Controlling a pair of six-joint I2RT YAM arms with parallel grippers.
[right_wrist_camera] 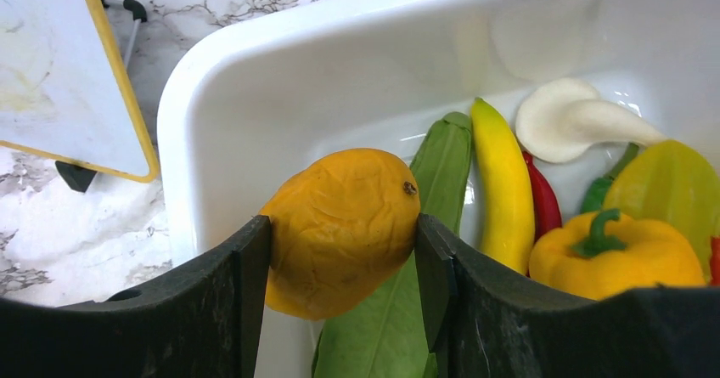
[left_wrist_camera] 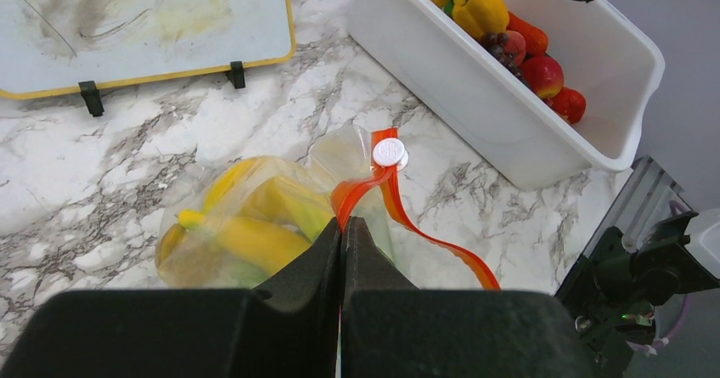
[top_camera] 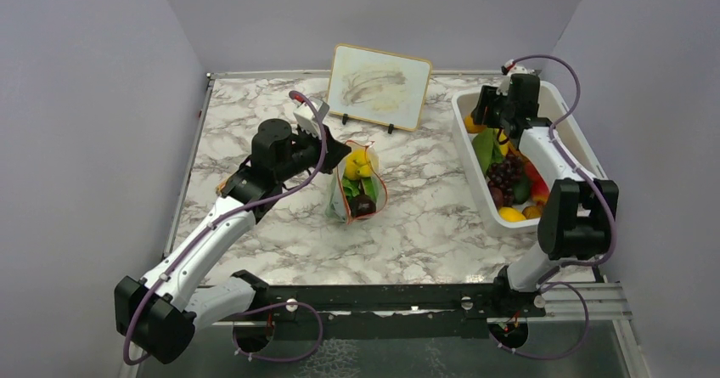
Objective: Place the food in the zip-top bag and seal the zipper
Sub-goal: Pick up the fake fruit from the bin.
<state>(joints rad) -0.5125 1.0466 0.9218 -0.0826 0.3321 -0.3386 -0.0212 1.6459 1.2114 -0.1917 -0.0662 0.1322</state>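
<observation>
The clear zip-top bag [top_camera: 357, 187] stands in the middle of the table with yellow and green toy food [left_wrist_camera: 255, 225] inside. My left gripper [left_wrist_camera: 342, 225] is shut on its red-orange zipper strip [left_wrist_camera: 407, 221], near the white slider [left_wrist_camera: 389, 151], and holds the mouth up. My right gripper [right_wrist_camera: 344, 251] is over the far end of the white tub [top_camera: 552, 106] and shut on a yellow-orange lemon-like fruit [right_wrist_camera: 344, 225]. Under it lie a green leaf [right_wrist_camera: 407, 310], a yellow banana [right_wrist_camera: 503, 183], a red chilli, a yellow pepper [right_wrist_camera: 624, 255] and a white piece [right_wrist_camera: 569, 119].
A small whiteboard with a yellow frame [top_camera: 379, 87] stands on feet at the back centre. The tub [left_wrist_camera: 475, 81] also holds grapes [top_camera: 507, 177], red and orange pieces. Walls close the table on the left, back and right.
</observation>
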